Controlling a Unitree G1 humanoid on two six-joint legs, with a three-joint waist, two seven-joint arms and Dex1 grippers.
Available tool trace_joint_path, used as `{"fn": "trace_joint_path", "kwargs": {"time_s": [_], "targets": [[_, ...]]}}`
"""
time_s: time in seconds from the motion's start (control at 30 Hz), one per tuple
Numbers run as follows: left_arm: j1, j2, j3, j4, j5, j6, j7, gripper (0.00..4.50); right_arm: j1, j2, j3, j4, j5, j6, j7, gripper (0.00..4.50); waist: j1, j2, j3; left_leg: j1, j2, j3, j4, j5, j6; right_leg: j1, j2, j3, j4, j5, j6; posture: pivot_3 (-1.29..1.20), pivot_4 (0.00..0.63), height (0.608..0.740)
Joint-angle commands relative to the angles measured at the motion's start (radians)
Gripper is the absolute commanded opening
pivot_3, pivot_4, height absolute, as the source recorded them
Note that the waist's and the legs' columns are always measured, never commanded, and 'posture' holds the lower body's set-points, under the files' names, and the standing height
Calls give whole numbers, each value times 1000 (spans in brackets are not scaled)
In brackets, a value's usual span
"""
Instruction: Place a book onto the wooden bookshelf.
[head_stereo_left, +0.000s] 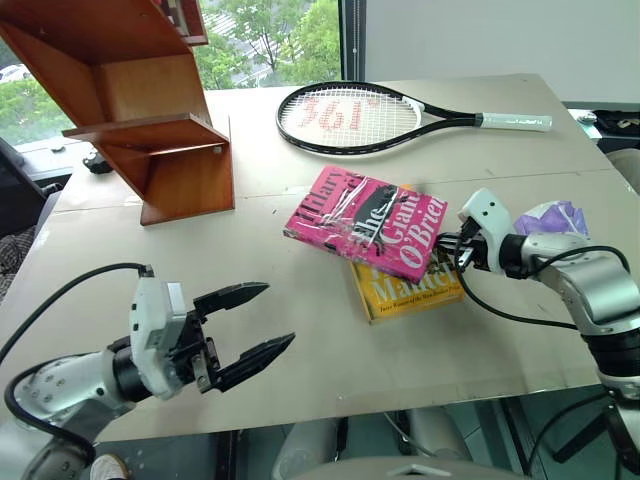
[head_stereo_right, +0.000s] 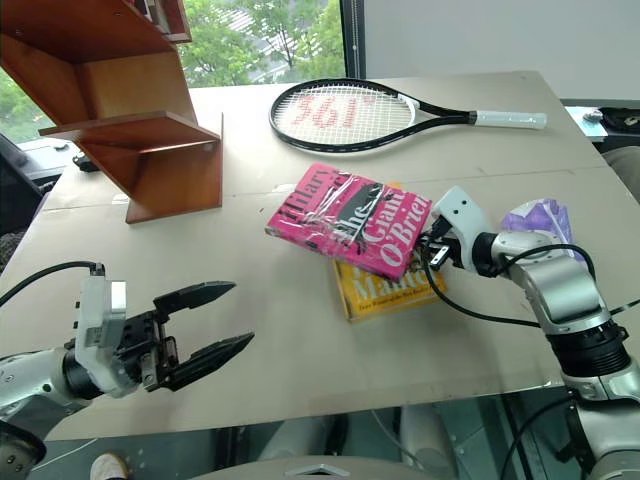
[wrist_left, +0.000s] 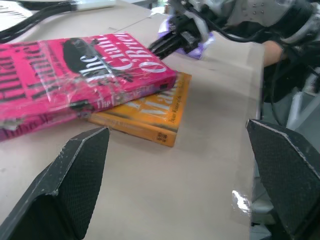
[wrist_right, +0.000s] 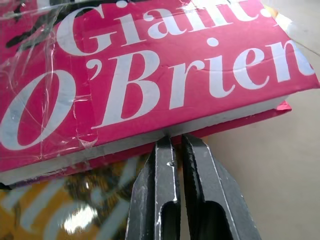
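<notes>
The wooden bookshelf (head_stereo_left: 140, 110) stands at the far left of the bench (head_stereo_left: 300, 330), its slanted boards and flat shelves reddish-brown. Below it, at the near left edge of the bench, the left hand (head_stereo_left: 245, 330) hovers with its two black fingers spread wide apart and nothing between them. It points toward the middle of the bench, well apart from both books.

A tennis racket (head_stereo_left: 350, 117) lies flat at the far side of the bench, its white grip pointing right.

The book (head_stereo_left: 365, 222), bright pink with a glossy, taped cover, lies near the centre of the bench. It rests partly on top of a yellow book (head_stereo_left: 405, 290), which lies flat beneath it and projects at the near side. The pink book is well apart from the bookshelf.

The right hand (wrist_right: 175, 142) is at the book's right edge. Its fingers are pressed together with no object between them, and the tips sit against the white page edge of the pink book. A purple object (head_stereo_left: 552, 216) lies just behind the right arm.
</notes>
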Motion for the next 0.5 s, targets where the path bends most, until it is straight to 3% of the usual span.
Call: {"fn": "trace_joint_path", "kwargs": {"time_s": [0.03, 0.1, 0.13, 0.23, 0.37, 0.5], "targets": [[-23, -41, -43, -17, -59, 85, 164, 4500, 59, -87, -110, -49, -4, -119, 61, 75, 17, 1, 0, 0, 0, 0, 0, 0, 0, 0, 0, 0, 0, 0, 0, 0, 150, 740], [-55, -66, -64, 2, -117, 179, 314, 4500, 142, -128, -213, -85, 79, -149, 139, 908, 27, 0, 0, -1, -2, -3, 0, 0, 0, 0, -2, -3, -1, 0, 0, 0, 150, 740], [-73, -63, -73, 21, -184, 236, 370, 4500, 192, -139, -274, -109, 128, -179, 191, 1534, 28, 0, 0, -2, -2, -4, 0, 0, 0, 1, -2, -3, -2, 0, 0, 0, 150, 740], [-162, -94, -117, 108, -405, 335, 510, 4500, 345, -143, -450, -174, 255, -222, 296, 2812, 33, 1, 0, -2, -2, -5, 0, 0, 0, 0, -2, -3, -1, 0, 0, 0, 150, 740], [-291, -148, -181, 264, -597, 416, 721, 4500, 514, -149, -577, -314, 376, -216, 360, 4439, 26, 2, -1, 0, -1, -4, 1, 0, 0, 1, -1, -3, 1, 0, 0, 0, 150, 740], [-440, -223, -228, 438, -750, 436, 895, 4500, 572, -108, -628, -416, 448, -232, 314, 4439, 16, 2, -1, 3, -1, -2, 2, 0, 0, 2, -1, 0, 3, 0, 1, 0, 150, 740]]}}
